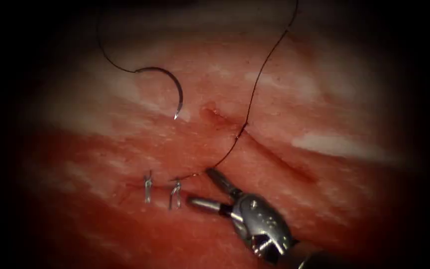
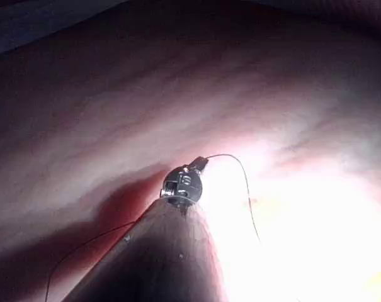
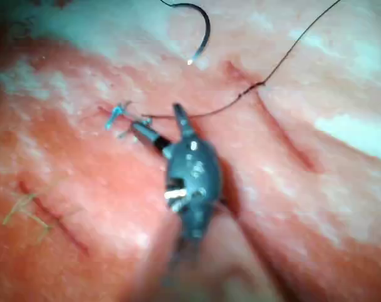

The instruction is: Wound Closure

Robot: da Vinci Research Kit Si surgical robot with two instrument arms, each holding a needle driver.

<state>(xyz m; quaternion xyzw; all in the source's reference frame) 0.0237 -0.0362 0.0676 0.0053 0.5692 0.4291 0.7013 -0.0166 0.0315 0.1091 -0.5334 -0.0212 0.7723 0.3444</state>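
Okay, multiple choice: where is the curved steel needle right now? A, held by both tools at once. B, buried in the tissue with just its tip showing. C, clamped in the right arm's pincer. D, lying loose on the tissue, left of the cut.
D: the curved steel needle lies free on the pink pork tissue left of the cut, while the right arm's pincer stands open, holding nothing.

The right tool [image 1: 200, 187] is polished metal, glinting; the needle [image 1: 170, 82] is dark, smooth steel with a bright tip. The thread [image 1: 260, 74] looks thin and matt (dark), the tissue [image 1: 324, 164] moist, glossy.
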